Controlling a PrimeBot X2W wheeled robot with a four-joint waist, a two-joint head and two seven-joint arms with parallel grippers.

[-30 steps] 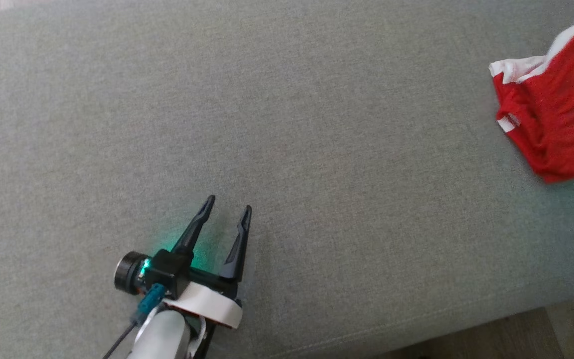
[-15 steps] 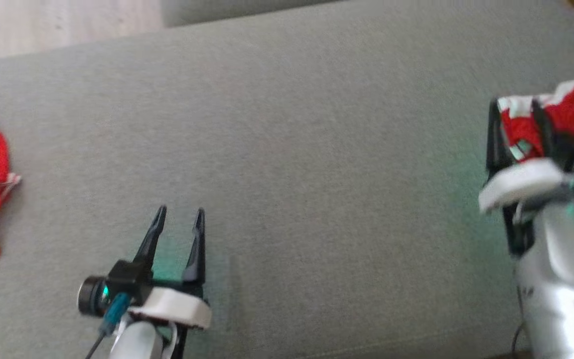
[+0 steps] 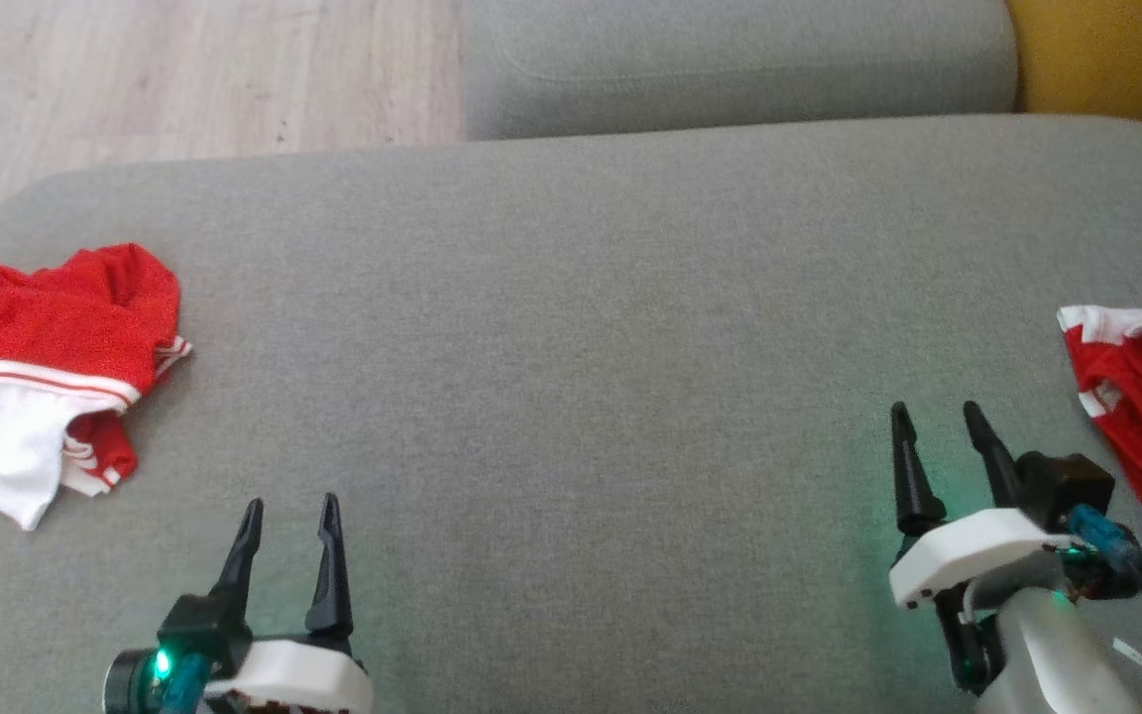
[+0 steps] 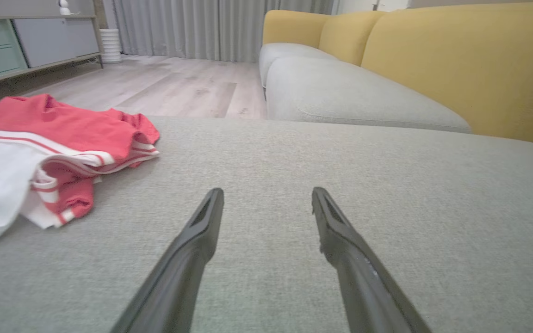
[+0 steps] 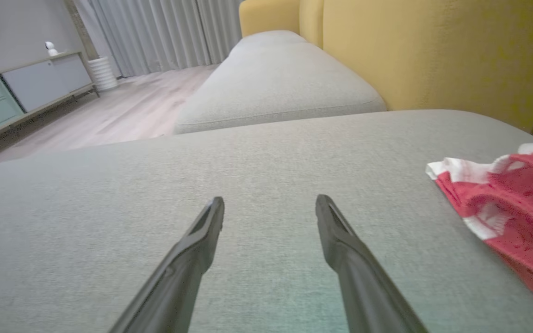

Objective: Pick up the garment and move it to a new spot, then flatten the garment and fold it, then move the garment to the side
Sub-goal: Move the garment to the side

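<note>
At the left edge of the sofa seat (image 3: 581,347): a crumpled garment (image 3: 46,337), red with white bands, layers bunched, white part nearest the front. It sits very close to the seat's rim, with bare floor (image 3: 184,79) beyond.

Near the front edge, left of middle: left claw (image 3: 291,502), fingers apart, empty, well clear of that heap.

Near the front edge, towards the right: right claw (image 3: 933,409), fingers also apart, nothing held.

Against the right edge: a second garment (image 3: 1141,416), red with white trim, just beside the right claw. Which of the two the task means cannot be told.

Risks, as judged:
- A pinch on one loose layer would lift the left heap twisted.
- A sideways tug could drag it off the rim.
- A swing of the right arm may snag the piece beside it.
- Fingers set too low could nip the seat cloth.
</note>
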